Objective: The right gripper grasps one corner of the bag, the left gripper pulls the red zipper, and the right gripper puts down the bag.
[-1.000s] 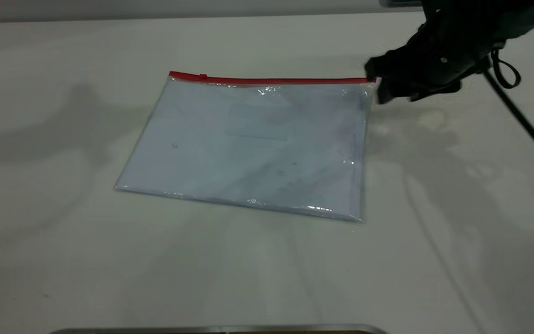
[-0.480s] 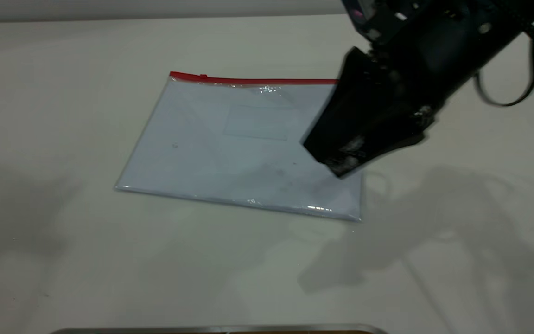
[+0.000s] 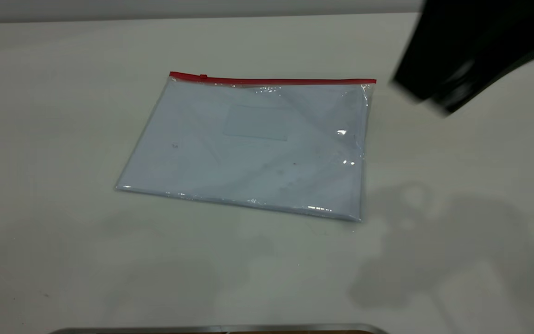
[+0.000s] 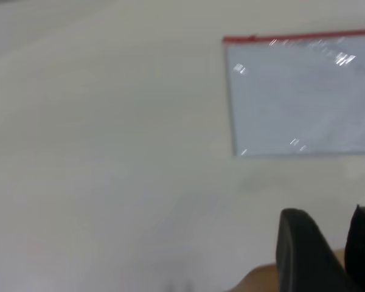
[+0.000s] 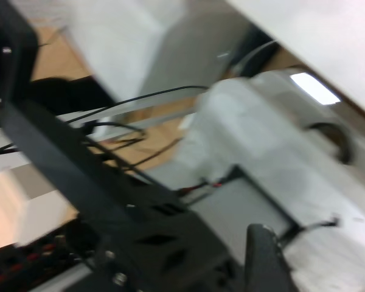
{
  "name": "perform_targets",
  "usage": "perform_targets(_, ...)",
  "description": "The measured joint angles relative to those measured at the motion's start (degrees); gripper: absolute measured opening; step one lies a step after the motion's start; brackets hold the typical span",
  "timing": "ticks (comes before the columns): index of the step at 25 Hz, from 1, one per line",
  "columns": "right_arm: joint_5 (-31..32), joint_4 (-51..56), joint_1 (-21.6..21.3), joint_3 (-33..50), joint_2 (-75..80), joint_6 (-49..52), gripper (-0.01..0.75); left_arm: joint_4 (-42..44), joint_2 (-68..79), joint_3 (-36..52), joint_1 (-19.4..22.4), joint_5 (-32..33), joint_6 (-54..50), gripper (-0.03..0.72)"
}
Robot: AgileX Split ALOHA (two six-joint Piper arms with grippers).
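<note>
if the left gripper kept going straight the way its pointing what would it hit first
Probably bare table. The left gripper points across open tabletop toward the near edge of the bag, so the bag would come next, though depth is hard to judge.

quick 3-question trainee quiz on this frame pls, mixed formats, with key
1. True or false: the bag lies flat on the table with no gripper touching it.
2. Where is the slider tab on the red zipper in the exterior view? A) near the left end B) middle C) right end
3. Fill in: the right gripper hangs off the bag's ___ side in the exterior view.

Key: 1 true; 2 A; 3 right. The left gripper shows only in its wrist view, away from the bag.
</note>
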Motion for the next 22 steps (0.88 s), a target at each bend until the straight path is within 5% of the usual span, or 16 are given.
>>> perform_targets(11,3.0,-24.3,0.0,0.2,-34.8,19.2,0.466,2.0,-26.3,25.0,0.0,-0.2,-0.3,0.238)
perform_targets(17,3.3,-30.6,0.0,3.6,-51.3,21.4,0.466,2.1,-33.0,27.4,0.0,-0.3,-2.3,0.238)
perform_targets(22,2.8,-31.4,0.0,15.9,-61.7,21.5,0.466,2.1,-33.3,28.7,0.0,-0.9,-3.3,0.258)
